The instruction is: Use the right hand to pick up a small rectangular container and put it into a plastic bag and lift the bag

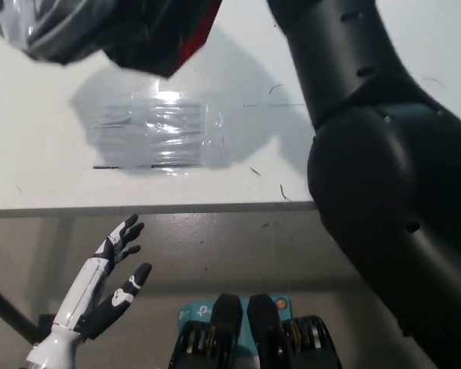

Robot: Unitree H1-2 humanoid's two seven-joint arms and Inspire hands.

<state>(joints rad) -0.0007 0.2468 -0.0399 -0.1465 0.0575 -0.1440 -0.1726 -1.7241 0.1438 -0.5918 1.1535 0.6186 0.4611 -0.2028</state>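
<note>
Looked like the tail end of the task. The plastic bag (pixel 100 31) was hanging clear of the white table (pixel 31 154), up at the top left of the head view, with its shadow cast on the tabletop below. The bag's own outside was partly dark with a red edge, and I couldn't confirm the small rectangular container (pixel 165 42) inside; no container was lying loose on the table. My read: pick and insert done, lift under way or finished, nothing obvious left besides holding.

The right arm (pixel 384 177) came in big from the bottom right and ran up and off the top edge of the picture. The right hand itself was out of shot, so I couldn't tell its grasp, only assume it carried the bag.

The left hand (pixel 111 280) sat idle at lower left, below the table edge, fingers spread apart and holding nothing.

A flattened patch of clear film or tape (pixel 157 131) lay on the table under the bag.
</note>
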